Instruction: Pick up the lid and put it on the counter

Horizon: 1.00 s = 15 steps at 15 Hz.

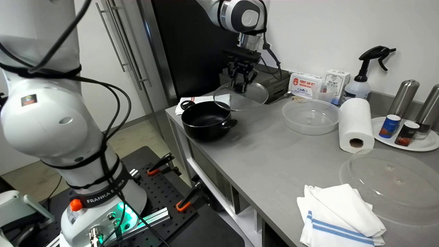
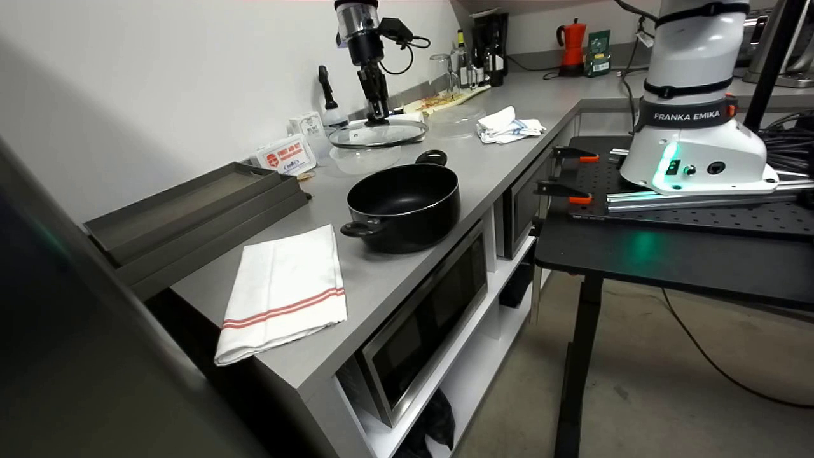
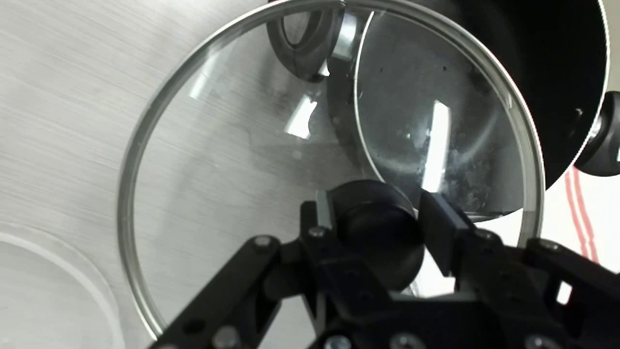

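The lid is a round glass disc with a metal rim and a black knob; it shows in both exterior views [image 1: 255, 98] [image 2: 381, 135] and fills much of the wrist view [image 3: 227, 160]. My gripper [image 1: 240, 85] [image 2: 378, 116] [image 3: 373, 218] is shut on the lid's knob from above. The lid hangs roughly level above the counter [image 1: 257, 154] [image 2: 362, 280] [image 3: 63, 126], behind and beside the black pan [image 1: 205, 120] [image 2: 407, 207] [image 3: 571, 68]. The pan stands uncovered on the counter. In the wrist view the lid overlaps part of the pan and its handle.
A clear round dish [image 1: 308, 120] and a paper roll [image 1: 356, 123] stand along the counter. A clear cover [image 1: 394, 185] and a blue-striped towel [image 1: 339, 216] lie farther along. A red-striped towel [image 2: 286, 286] and grey trays [image 2: 191, 216] are near the pan.
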{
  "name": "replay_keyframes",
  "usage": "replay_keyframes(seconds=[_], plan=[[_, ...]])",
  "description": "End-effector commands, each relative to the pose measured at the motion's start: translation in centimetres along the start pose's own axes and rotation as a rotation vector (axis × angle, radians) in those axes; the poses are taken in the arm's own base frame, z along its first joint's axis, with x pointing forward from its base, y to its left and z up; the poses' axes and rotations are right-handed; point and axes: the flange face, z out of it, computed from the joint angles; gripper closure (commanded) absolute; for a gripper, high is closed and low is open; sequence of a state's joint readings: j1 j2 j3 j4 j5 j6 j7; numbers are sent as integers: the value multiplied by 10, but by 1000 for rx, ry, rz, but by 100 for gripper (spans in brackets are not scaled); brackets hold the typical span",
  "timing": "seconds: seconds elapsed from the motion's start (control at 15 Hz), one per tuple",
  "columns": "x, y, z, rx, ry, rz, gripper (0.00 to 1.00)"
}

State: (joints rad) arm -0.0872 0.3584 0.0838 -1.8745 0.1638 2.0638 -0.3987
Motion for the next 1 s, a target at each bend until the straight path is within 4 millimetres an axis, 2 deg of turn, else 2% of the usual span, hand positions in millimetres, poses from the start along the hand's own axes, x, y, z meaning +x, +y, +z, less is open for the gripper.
replay_keyframes(seconds=[0.0,0.47,0.93], plan=[[7,33,-15,41,24,66,78],[-1,99,-14,77,42,193,78],[-35,148,-16,110,59,297,78]])
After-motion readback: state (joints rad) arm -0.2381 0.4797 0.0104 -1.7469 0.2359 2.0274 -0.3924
